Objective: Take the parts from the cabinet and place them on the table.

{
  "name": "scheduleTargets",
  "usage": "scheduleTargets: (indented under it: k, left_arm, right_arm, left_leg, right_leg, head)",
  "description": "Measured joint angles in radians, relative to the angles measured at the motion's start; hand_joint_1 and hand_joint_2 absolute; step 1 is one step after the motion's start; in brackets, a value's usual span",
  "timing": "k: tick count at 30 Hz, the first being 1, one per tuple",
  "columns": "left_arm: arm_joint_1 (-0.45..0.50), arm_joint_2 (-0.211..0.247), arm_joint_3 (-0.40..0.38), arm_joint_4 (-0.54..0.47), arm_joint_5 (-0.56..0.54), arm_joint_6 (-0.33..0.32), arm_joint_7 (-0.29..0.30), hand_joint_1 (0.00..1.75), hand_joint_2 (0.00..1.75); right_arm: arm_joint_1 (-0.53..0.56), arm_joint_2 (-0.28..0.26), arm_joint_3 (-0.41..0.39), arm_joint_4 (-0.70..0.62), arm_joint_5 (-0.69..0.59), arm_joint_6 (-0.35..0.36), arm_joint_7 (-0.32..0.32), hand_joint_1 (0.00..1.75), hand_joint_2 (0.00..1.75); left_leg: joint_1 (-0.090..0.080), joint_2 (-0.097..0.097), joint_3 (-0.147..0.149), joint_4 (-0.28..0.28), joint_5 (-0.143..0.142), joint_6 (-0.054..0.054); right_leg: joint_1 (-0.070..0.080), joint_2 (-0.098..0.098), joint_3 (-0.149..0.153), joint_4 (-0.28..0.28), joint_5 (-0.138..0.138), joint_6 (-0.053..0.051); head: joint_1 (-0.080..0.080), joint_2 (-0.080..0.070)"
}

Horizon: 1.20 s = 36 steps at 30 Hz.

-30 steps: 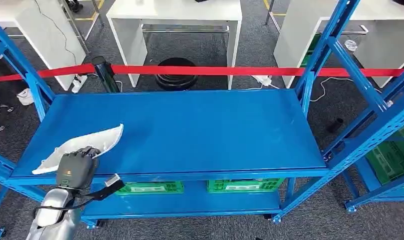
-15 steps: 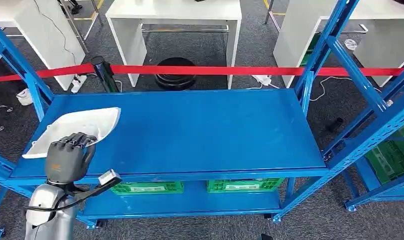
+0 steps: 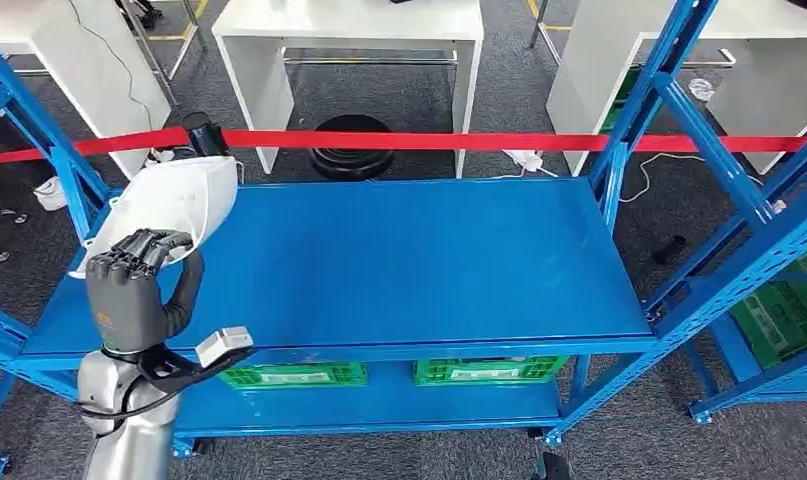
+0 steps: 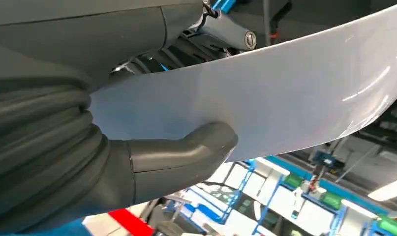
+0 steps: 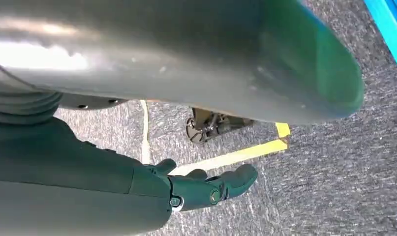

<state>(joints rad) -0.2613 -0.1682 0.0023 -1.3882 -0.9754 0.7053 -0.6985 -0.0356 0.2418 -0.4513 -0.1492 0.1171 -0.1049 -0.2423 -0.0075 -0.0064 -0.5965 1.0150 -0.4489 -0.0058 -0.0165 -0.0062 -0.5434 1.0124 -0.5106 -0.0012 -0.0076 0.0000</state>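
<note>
— Head view: left hand (image 3: 131, 297) raised at the left end of the blue metal shelf (image 3: 399, 270), fingers curled over the near edge of a thin, curved white plastic panel (image 3: 169, 205).
— Panel's long axis?
— Lifted off the shelf, slanting from the hand up toward the red barrier tape (image 3: 459, 141), broad end farthest.
— Right hand (image 5: 206, 189)?
— Hanging over grey carpet, fingers loosely extended, holding nothing.
</note>
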Motion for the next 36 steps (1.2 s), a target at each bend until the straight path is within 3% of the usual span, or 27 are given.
scheduleTargets:
  k: [4, 5, 8, 9, 10, 12, 13, 14, 15, 16, 18, 19, 20, 21, 23, 24, 25, 26, 28, 29, 30, 31, 32, 33, 34, 35, 36]
  left_arm:
    - [0.027, 0.005, -0.065, -0.044, 0.097, 0.000, 0.000, 1.75, 1.75]
    - [0.032, 0.013, -0.098, -0.056, 0.137, 0.000, 0.000, 1.75, 1.75]
    - [0.031, 0.028, -0.186, -0.078, 0.197, -0.003, 0.000, 1.75, 1.75]
    - [0.031, 0.028, -0.208, -0.085, 0.210, -0.003, 0.001, 1.75, 1.75]
    - [0.026, 0.029, -0.231, -0.089, 0.219, -0.003, 0.005, 1.75, 1.75]
    - [0.019, 0.033, -0.268, -0.095, 0.220, -0.004, 0.014, 1.75, 1.75]
    - [0.021, 0.036, -0.282, -0.096, 0.218, -0.006, 0.018, 1.75, 1.75]
    - [0.025, 0.039, -0.293, -0.097, 0.217, -0.006, 0.019, 1.75, 1.75]
    - [0.029, 0.042, -0.300, -0.098, 0.217, -0.006, 0.020, 1.75, 1.75]
    - [0.032, 0.045, -0.307, -0.101, 0.217, -0.006, 0.020, 1.75, 1.75]
    - [0.033, 0.049, -0.317, -0.105, 0.217, -0.006, 0.019, 1.75, 1.75]
    - [0.034, 0.050, -0.320, -0.110, 0.217, -0.006, 0.018, 1.75, 1.75]
    - [0.035, 0.051, -0.322, -0.113, 0.218, -0.006, 0.015, 1.75, 1.75]
    - [0.036, 0.051, -0.323, -0.116, 0.222, -0.006, 0.013, 1.75, 1.75]
    - [0.040, 0.053, -0.324, -0.126, 0.225, -0.006, 0.007, 1.75, 1.75]
    - [0.045, 0.055, -0.324, -0.129, 0.225, -0.006, 0.007, 1.75, 1.75]
    - [0.049, 0.056, -0.325, -0.133, 0.227, -0.006, 0.008, 1.75, 1.75]
    - [0.050, 0.059, -0.330, -0.137, 0.230, -0.006, 0.015, 1.75, 1.75]
    - [0.052, 0.063, -0.339, -0.141, 0.237, -0.006, 0.026, 1.75, 1.75]
    - [0.057, 0.065, -0.341, -0.142, 0.240, -0.006, 0.026, 1.75, 1.75]
    - [0.062, 0.066, -0.341, -0.143, 0.241, -0.006, 0.027, 1.75, 1.75]
    - [0.065, 0.066, -0.342, -0.143, 0.241, -0.006, 0.029, 1.75, 1.75]
    - [0.065, 0.066, -0.343, -0.144, 0.241, -0.006, 0.033, 1.75, 1.75]
    - [0.063, 0.065, -0.347, -0.146, 0.241, -0.006, 0.038, 1.75, 1.75]
    - [0.058, 0.063, -0.349, -0.147, 0.241, -0.006, 0.042, 1.75, 1.75]
    - [0.053, 0.059, -0.351, -0.148, 0.242, -0.007, 0.045, 1.75, 1.75]
    - [0.051, 0.058, -0.352, -0.148, 0.245, -0.007, 0.048, 1.75, 1.75]
  right_arm:
    - [-0.001, -0.019, -0.001, 0.000, -0.009, 0.011, -0.013, 0.00, 0.00]
    - [-0.002, -0.023, -0.001, -0.001, -0.007, 0.014, -0.008, 0.00, 0.00]
    - [-0.005, -0.032, -0.002, -0.004, -0.004, 0.011, 0.005, 0.00, 0.00]
    - [-0.006, -0.036, -0.002, -0.005, -0.005, 0.007, 0.010, 0.00, 0.00]
    - [-0.006, -0.041, -0.003, -0.005, -0.004, 0.006, 0.017, 0.00, 0.00]
    - [-0.007, -0.042, -0.003, -0.005, 0.002, 0.006, 0.033, 0.00, 0.00]
    - [-0.006, -0.043, -0.003, -0.005, 0.009, 0.008, 0.039, 0.00, 0.00]
    - [-0.005, -0.043, -0.003, -0.005, 0.011, 0.009, 0.042, 0.00, 0.00]
    - [-0.004, -0.044, -0.003, -0.005, 0.013, 0.009, 0.042, 0.00, 0.00]
    - [-0.005, -0.045, -0.003, -0.005, 0.015, 0.009, 0.042, 0.00, 0.00]
    - [-0.007, -0.049, -0.003, -0.006, 0.017, 0.009, 0.042, 0.00, 0.00]
    - [-0.011, -0.049, -0.003, -0.007, 0.020, 0.009, 0.042, 0.00, 0.00]
    - [-0.010, -0.049, -0.003, -0.008, 0.024, 0.008, 0.041, 0.00, 0.00]
    - [-0.010, -0.049, -0.002, -0.008, 0.028, 0.006, 0.041, 0.00, 0.00]
    - [-0.011, -0.049, 0.000, -0.008, 0.040, -0.006, 0.035, 0.00, 0.00]
    - [-0.012, -0.049, 0.004, -0.008, 0.049, -0.011, 0.032, 0.00, 0.00]
    - [-0.012, -0.049, 0.006, -0.009, 0.054, -0.014, 0.030, 0.00, 0.00]
    - [-0.013, -0.050, 0.007, -0.009, 0.061, -0.022, 0.028, 0.00, 0.00]
    - [-0.012, -0.050, 0.008, -0.009, 0.063, -0.031, 0.021, 0.00, 0.00]
    - [-0.012, -0.050, 0.008, -0.009, 0.065, -0.031, 0.018, 0.00, 0.00]
    - [-0.012, -0.051, 0.010, -0.009, 0.071, -0.031, 0.017, 0.00, 0.00]
    - [-0.012, -0.051, 0.012, -0.009, 0.072, -0.031, 0.017, 0.00, 0.00]
    - [-0.012, -0.052, 0.013, -0.009, 0.074, -0.033, 0.017, 0.00, 0.00]
    - [-0.013, -0.053, 0.013, -0.009, 0.073, -0.035, 0.016, 0.00, 0.00]
    - [-0.014, -0.053, 0.013, -0.009, 0.071, -0.038, 0.013, 0.00, 0.00]
    - [-0.014, -0.053, 0.013, -0.010, 0.071, -0.040, 0.010, 0.00, 0.00]
    - [-0.015, -0.054, 0.013, -0.010, 0.071, -0.040, 0.009, 0.00, 0.00]
  left_leg:
    - [0.000, 0.000, 0.000, 0.000, 0.000, 0.001]
    - [-0.007, -0.001, -0.002, 0.006, -0.006, 0.011]
    - [-0.005, -0.002, 0.001, -0.006, 0.006, 0.021]
    - [0.007, 0.002, 0.009, -0.024, 0.016, 0.024]
    - [0.006, 0.002, 0.010, -0.031, 0.020, 0.028]
    - [0.006, 0.004, 0.003, -0.030, 0.024, 0.032]
    - [0.005, 0.005, -0.001, -0.028, 0.024, 0.032]
    - [0.006, 0.005, -0.007, -0.023, 0.025, 0.030]
    - [0.007, 0.005, -0.012, -0.018, 0.027, 0.028]
    - [0.009, 0.004, -0.019, -0.012, 0.028, 0.026]
    - [0.016, 0.002, -0.036, 0.009, 0.028, 0.014]
    - [0.014, -0.001, -0.045, 0.017, 0.029, 0.004]
    - [0.012, -0.003, -0.047, 0.022, 0.030, -0.005]
    - [0.010, -0.004, -0.048, 0.027, 0.032, -0.010]
    - [0.011, -0.008, -0.052, 0.020, 0.045, -0.026]
    - [0.015, -0.006, -0.058, 0.025, 0.040, -0.033]
    - [0.016, -0.002, -0.071, 0.047, 0.004, -0.038]
    - [0.017, -0.001, -0.088, 0.101, -0.053, -0.041]
    - [0.017, 0.000, -0.130, 0.251, -0.147, -0.046]
    - [0.017, 0.000, -0.138, 0.304, -0.167, -0.047]
    - [0.017, 0.000, -0.128, 0.317, -0.161, -0.045]
    - [0.017, 0.000, -0.097, 0.289, -0.140, -0.042]
    - [0.016, 0.000, -0.045, 0.219, -0.108, -0.036]
    - [0.015, 0.000, 0.026, 0.117, -0.082, -0.027]
    - [0.011, -0.001, 0.083, 0.030, -0.088, -0.018]
    - [0.005, 0.001, 0.105, 0.001, -0.099, -0.018]
    - [0.001, 0.000, 0.096, 0.005, -0.083, -0.018]
  right_leg:
    - [0.000, 0.000, 0.000, 0.000, 0.000, 0.000]
    - [-0.008, -0.001, 0.001, -0.006, 0.002, 0.009]
    - [-0.006, -0.002, 0.005, -0.011, 0.010, 0.020]
    - [-0.007, -0.002, 0.006, -0.003, -0.002, 0.021]
    - [-0.005, 0.001, -0.005, 0.019, -0.026, 0.021]
    - [-0.005, 0.005, -0.071, 0.168, -0.118, 0.023]
    - [-0.005, 0.005, -0.102, 0.240, -0.149, 0.025]
    - [-0.005, 0.005, -0.122, 0.288, -0.158, 0.027]
    - [-0.007, 0.005, -0.117, 0.282, -0.141, 0.028]
    - [-0.010, 0.004, -0.091, 0.236, -0.107, 0.030]
    - [-0.019, 0.004, 0.009, 0.059, -0.032, 0.038]
    - [-0.013, 0.009, 0.024, 0.034, -0.052, 0.033]
    - [-0.010, 0.019, 0.007, 0.050, -0.022, 0.015]
    - [-0.012, 0.019, 0.008, 0.035, -0.037, 0.009]
    - [-0.010, 0.019, -0.002, 0.044, -0.031, -0.006]
    - [-0.014, 0.012, -0.012, 0.040, -0.020, -0.021]
    - [-0.014, 0.012, -0.019, 0.040, -0.012, -0.028]
    - [-0.014, 0.011, -0.028, 0.040, -0.004, -0.034]
    - [-0.010, 0.007, -0.048, 0.041, 0.011, -0.037]
    - [-0.009, 0.005, -0.059, 0.042, 0.019, -0.036]
    - [-0.007, 0.004, -0.069, 0.042, 0.027, -0.035]
    - [-0.006, 0.004, -0.078, 0.042, 0.034, -0.034]
    - [-0.004, 0.004, -0.086, 0.043, 0.042, -0.032]
    - [-0.004, 0.005, -0.093, 0.043, 0.049, -0.029]
    - [-0.005, 0.004, -0.095, 0.043, 0.055, -0.026]
    - [-0.003, 0.005, -0.099, 0.042, 0.062, -0.017]
    - [-0.006, 0.004, -0.096, 0.036, 0.069, -0.010]
  head:
    - [0.000, 0.000]
    - [-0.001, 0.000]
    - [-0.001, 0.000]
    - [0.000, 0.000]
    - [0.000, 0.000]
    - [0.005, 0.000]
    - [0.004, 0.000]
    - [0.005, 0.000]
    - [0.005, 0.000]
    - [0.005, 0.000]
    - [0.005, 0.000]
    - [0.005, 0.000]
    - [0.004, 0.000]
    - [0.004, 0.000]
    - [0.003, 0.000]
    - [0.002, 0.000]
    - [0.001, 0.000]
    - [-0.001, 0.000]
    - [-0.001, 0.000]
    - [0.000, 0.000]
    - [-0.001, 0.000]
    - [0.000, 0.000]
    - [-0.001, 0.000]
    - [-0.001, 0.000]
    - [0.000, 0.000]
    - [0.001, 0.000]
    - [-0.001, 0.000]
